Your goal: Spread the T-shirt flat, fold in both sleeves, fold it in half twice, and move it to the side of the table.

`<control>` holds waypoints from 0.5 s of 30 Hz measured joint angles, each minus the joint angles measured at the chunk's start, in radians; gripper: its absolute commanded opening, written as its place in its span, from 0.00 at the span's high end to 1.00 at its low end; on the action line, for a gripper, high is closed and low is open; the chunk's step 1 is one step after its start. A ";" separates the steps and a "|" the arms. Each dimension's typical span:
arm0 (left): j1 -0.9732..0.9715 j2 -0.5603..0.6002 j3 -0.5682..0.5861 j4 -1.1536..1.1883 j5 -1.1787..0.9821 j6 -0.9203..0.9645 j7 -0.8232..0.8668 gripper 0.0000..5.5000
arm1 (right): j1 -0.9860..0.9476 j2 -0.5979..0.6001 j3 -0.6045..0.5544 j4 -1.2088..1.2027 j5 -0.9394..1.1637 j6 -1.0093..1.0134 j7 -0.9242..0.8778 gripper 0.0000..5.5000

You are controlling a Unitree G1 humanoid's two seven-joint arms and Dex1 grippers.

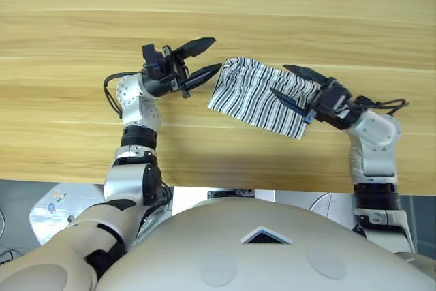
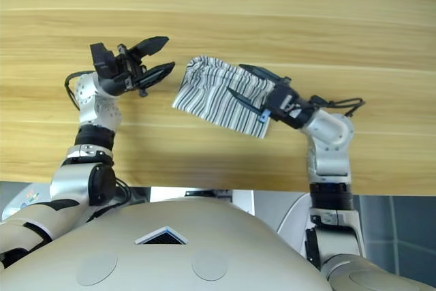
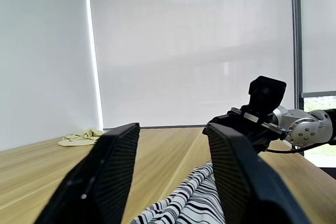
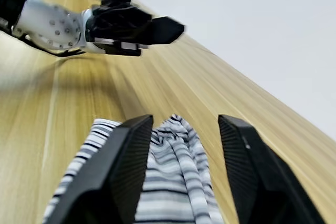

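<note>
The T-shirt (image 1: 257,96) is black-and-white striped and lies folded into a small rectangle on the wooden table (image 1: 218,11), near its front edge. My left gripper (image 1: 208,58) hovers open just left of the bundle's far corner, holding nothing. Above the bundle's right end my right gripper (image 1: 288,81) hovers open, its two fingers spread over the cloth. The right wrist view shows the striped cloth (image 4: 168,182) between and below the open fingers (image 4: 121,166), with the left gripper (image 4: 152,30) beyond. In the left wrist view the cloth (image 3: 184,203) lies under the open fingers (image 3: 105,171).
Bare table stretches far beyond and to both sides of the shirt. A small pale cloth (image 3: 79,138) lies at the table's far end by the white wall. The table's front edge (image 1: 218,185) runs just below both arms.
</note>
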 measured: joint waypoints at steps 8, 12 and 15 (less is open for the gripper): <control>0.037 -0.007 -0.090 -0.036 0.129 -0.182 0.089 0.90 | -0.024 -0.079 0.066 -0.041 -0.193 0.045 -0.101 0.96; 0.054 0.010 -0.144 -0.054 0.217 -0.294 0.165 0.99 | -0.024 -0.119 0.073 -0.094 -0.227 0.068 -0.121 1.00; 0.055 0.030 -0.194 -0.060 0.288 -0.368 0.222 0.99 | -0.024 -0.147 0.080 -0.107 -0.258 0.088 -0.134 1.00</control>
